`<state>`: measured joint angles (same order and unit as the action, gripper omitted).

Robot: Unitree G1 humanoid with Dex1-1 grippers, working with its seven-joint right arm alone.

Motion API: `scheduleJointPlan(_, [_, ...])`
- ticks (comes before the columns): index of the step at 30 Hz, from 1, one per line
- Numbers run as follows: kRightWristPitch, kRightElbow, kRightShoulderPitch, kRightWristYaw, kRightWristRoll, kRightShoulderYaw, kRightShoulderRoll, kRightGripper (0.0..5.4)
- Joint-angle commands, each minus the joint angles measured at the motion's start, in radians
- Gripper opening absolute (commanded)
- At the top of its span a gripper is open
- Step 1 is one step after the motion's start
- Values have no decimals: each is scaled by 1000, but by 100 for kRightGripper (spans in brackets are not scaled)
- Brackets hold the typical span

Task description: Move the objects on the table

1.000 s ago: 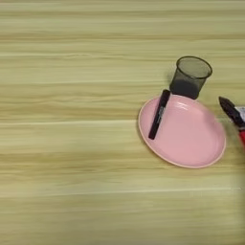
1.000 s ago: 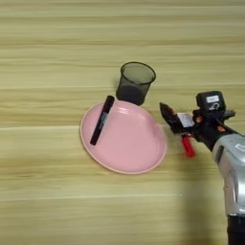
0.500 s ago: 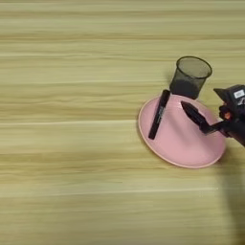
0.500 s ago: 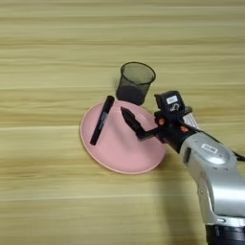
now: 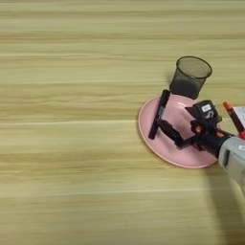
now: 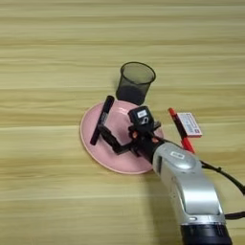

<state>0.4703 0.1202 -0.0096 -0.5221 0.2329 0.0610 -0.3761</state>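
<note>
The right gripper [image 6: 109,135] hovers over the pink plate [image 6: 95,148]; its fingers are spread wide. The black marker [image 6: 102,119] lies across the plate's left half, the mesh cup [image 6: 135,82] just behind. A low sweep would likely knock the marker off the plate.

No text, brand, number or sign can be read. A white label with a red band is seen on the small white box [image 6: 190,124] lying on the desk [image 6: 48,191], but its print is too small to be made out. A small pale sticker is carried on the black housing of the right gripper [image 6: 106,132]; nothing on it can be deciphered either.
</note>
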Motion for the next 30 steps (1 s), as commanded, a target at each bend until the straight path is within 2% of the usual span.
scheduleJointPlan(1, [-31, 24, -67, 3, 3, 3, -5, 534])
scheduleJointPlan(16, [-29, -13, -95, 3, 3, -3, 24, 534])
scheduleJointPlan(26, [-40, -30, -105, 5, 2, 9, 24, 534])
scheduleJointPlan(30, [-75, 11, -82, -4, 25, 51, 15, 534])
